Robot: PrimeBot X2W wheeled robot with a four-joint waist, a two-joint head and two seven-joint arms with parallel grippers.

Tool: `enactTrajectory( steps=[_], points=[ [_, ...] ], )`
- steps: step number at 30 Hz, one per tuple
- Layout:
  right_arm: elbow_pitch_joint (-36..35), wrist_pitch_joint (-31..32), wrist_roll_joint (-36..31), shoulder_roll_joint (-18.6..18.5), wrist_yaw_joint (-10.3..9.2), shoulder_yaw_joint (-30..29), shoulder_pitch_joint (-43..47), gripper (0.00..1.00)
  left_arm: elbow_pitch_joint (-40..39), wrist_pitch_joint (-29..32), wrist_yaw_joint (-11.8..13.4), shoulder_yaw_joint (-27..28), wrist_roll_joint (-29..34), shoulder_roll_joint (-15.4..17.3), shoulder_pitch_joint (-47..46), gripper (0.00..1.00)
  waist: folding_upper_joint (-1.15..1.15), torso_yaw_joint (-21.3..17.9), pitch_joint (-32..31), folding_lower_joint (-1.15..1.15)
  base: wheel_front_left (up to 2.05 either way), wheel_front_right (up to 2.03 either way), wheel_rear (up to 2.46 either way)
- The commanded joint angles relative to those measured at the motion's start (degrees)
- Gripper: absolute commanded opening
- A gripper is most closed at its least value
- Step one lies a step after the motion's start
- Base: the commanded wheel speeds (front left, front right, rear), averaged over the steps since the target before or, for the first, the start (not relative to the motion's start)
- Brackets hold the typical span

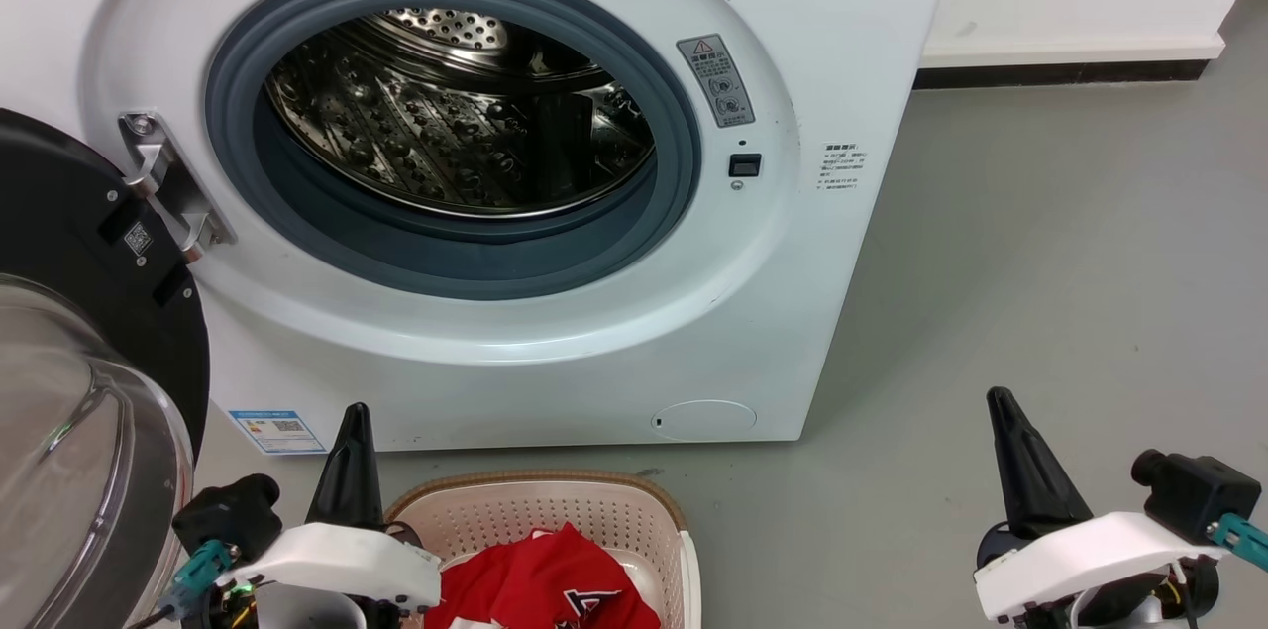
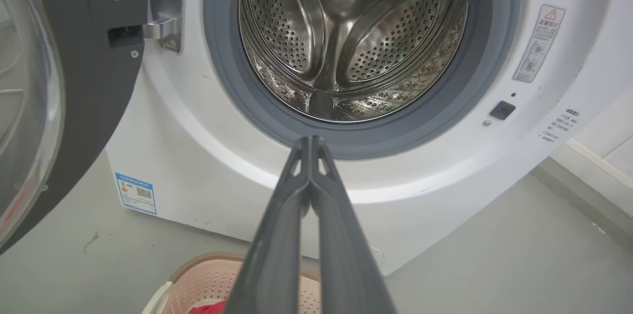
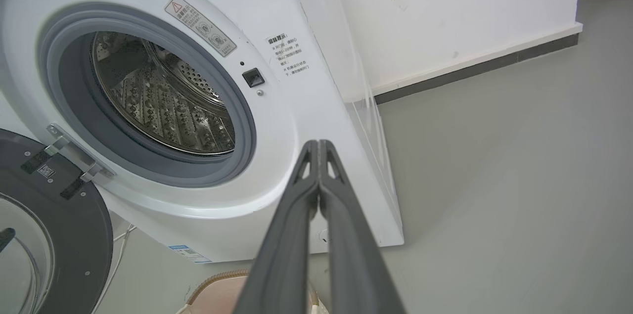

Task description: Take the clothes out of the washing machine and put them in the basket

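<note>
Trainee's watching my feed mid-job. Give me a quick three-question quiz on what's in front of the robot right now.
1. Fill in: the door of the washing machine stands ____.
2. The red clothes lie: A) inside the washing machine; B) in the basket; C) draped over the door.
3. True or false: the left gripper is shut on a garment.
Key: 1 open; 2 B; 3 false, its fingers are closed together on nothing.
</note>
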Motion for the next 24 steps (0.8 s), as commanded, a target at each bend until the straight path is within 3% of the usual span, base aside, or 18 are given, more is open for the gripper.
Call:
enactTrajectory(
  steps=[1,24],
  points=[
    [-0.4,0.2,2.8,-0.5,-0.01,-0.2,-1.7,0.0,-0.7,0.5,-0.5,0.3,-2.6,0.1,-1.4,0.0,0.0,0.0,0.0,0.0,0.0,0.0,0.0],
    [1.9,2.7,23.6,-1.2,-0.01,-1.4,-3.2,0.0,0.4,5.5,-2.4,2.2,-22.9,0.0,-2.4,0.0,0.0,0.6,-0.6,0.0,0.0,0.0,0.0]
  ],
)
